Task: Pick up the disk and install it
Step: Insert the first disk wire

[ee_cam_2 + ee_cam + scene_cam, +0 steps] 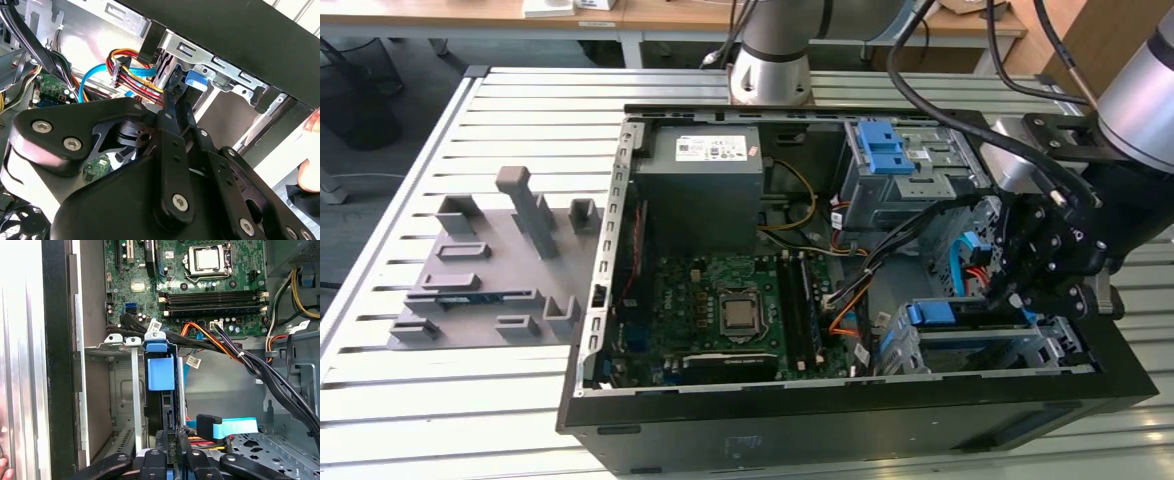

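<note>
The disk (167, 412) stands on edge in the metal drive cage (116, 345) at the corner of the open computer case. Its blue carrier tab (160, 371) points toward the motherboard, and that tab (935, 313) also shows in the exterior view. My gripper (173, 446) reaches in from the opposite end, its black fingers (183, 439) pressed close together on the disk's thin edge. In the second wrist view the gripper (175, 106) converges just below the blue tab (196, 80). In the exterior view the gripper (1017, 285) hangs inside the case at the exterior view's right.
Orange, yellow and black cables (225, 347) and a light blue flat cable (235, 427) run beside the cage. The motherboard (720, 300), grey power supply (700, 175) and upper bay with blue latch (887, 150) lie inside. A grey fixture (494, 260) sits on the table. A person's hand (311, 167) is nearby.
</note>
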`<state>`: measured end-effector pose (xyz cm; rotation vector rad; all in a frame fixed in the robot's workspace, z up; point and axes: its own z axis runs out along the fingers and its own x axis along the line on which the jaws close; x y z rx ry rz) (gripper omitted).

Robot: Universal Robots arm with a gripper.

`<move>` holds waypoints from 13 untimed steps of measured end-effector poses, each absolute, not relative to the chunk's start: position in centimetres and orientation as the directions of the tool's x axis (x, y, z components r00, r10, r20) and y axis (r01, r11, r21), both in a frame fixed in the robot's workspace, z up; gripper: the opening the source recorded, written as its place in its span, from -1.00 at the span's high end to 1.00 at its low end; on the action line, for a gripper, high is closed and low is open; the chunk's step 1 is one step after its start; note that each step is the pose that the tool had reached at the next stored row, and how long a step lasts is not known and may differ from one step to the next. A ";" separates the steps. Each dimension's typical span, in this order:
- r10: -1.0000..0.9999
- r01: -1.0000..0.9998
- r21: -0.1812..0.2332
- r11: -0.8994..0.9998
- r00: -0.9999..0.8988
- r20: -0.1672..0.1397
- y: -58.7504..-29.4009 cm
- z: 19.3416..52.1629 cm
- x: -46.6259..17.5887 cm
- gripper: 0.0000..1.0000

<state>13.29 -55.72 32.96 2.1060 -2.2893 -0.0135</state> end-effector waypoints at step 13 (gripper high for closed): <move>-0.996 -0.996 0.027 0.084 -0.083 0.017 -55.7 34.0 13.3 0.79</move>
